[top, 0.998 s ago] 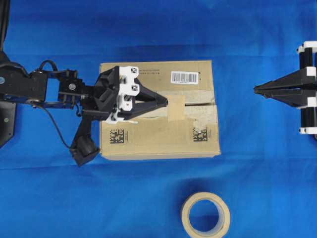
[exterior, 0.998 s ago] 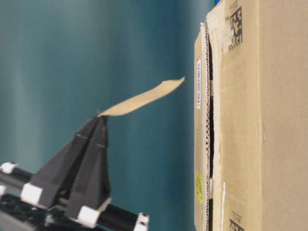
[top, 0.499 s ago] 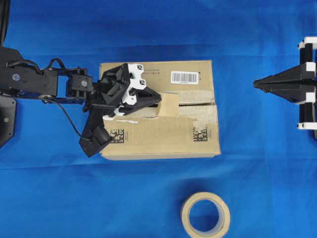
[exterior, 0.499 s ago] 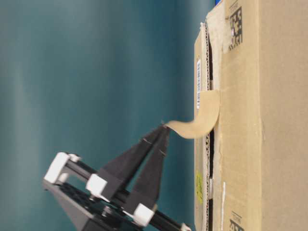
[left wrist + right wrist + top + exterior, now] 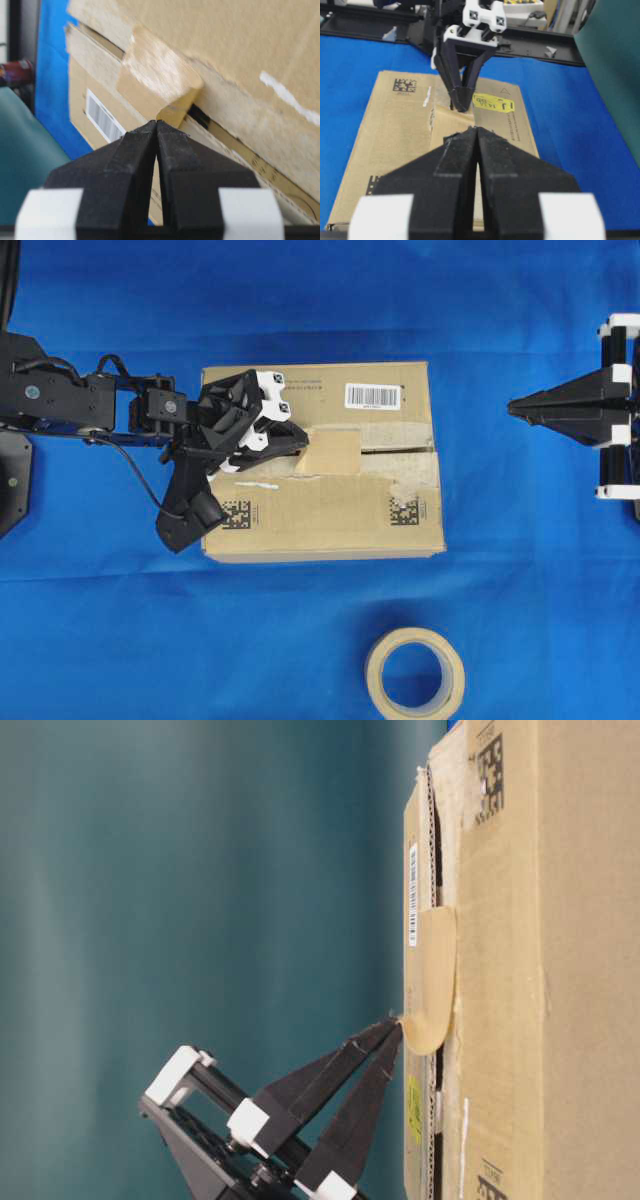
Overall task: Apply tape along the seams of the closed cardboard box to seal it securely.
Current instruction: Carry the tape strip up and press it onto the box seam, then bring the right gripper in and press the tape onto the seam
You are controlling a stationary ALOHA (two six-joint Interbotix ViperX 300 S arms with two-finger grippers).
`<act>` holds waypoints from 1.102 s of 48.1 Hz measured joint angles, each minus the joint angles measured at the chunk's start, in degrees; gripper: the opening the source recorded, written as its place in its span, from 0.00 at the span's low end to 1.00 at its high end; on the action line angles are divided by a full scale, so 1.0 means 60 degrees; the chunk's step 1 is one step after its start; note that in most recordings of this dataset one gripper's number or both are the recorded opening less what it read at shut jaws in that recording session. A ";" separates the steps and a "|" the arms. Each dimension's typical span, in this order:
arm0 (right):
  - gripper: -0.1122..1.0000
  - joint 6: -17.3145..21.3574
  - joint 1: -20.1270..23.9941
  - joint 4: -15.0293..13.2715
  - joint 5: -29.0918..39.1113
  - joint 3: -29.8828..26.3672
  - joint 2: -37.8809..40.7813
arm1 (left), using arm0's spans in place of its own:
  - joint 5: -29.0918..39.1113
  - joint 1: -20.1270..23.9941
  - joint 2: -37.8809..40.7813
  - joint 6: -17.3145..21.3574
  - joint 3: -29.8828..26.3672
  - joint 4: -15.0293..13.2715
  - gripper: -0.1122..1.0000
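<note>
My left gripper (image 5: 301, 445) is pinched shut on the near end of the tape (image 5: 333, 451), whose length runs away from my fingertips along the seams (image 5: 400, 449) toward the cardboard box's (image 5: 320, 515) right edge; my right gripper (image 5: 514, 410), closed on nothing, sits well off that edge.

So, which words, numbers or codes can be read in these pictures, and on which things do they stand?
None can be read with certainty.
White barcode label on the cardboard box: bars only, digits too small.
Two black square codes: no letters.
Yellow sticker: dark characters, too blurred.
Small print line on the box top: too small.
</note>
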 measured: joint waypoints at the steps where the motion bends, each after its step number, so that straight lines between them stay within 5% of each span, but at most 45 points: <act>1: 0.11 0.0000 0.0000 0.0000 0.0000 0.0000 0.0000 | 0.0044 0.0029 0.0000 0.0000 0.0000 -0.0015 0.10; 29: 0.12 0.0132 -0.0190 0.0132 -0.0659 -0.0044 0.1025 | 0.0381 0.0132 -0.0015 0.0088 0.0000 -0.0015 0.10; 41: 0.62 0.0205 -0.0220 0.0513 -0.1670 -0.0850 0.2930 | 0.0396 0.0132 0.0000 0.0103 0.0000 0.0000 0.10; 53: 0.55 0.0469 -0.0176 0.0542 -0.1831 -0.2124 0.4980 | 0.0396 0.0132 -0.0015 0.0103 0.0000 -0.0015 0.10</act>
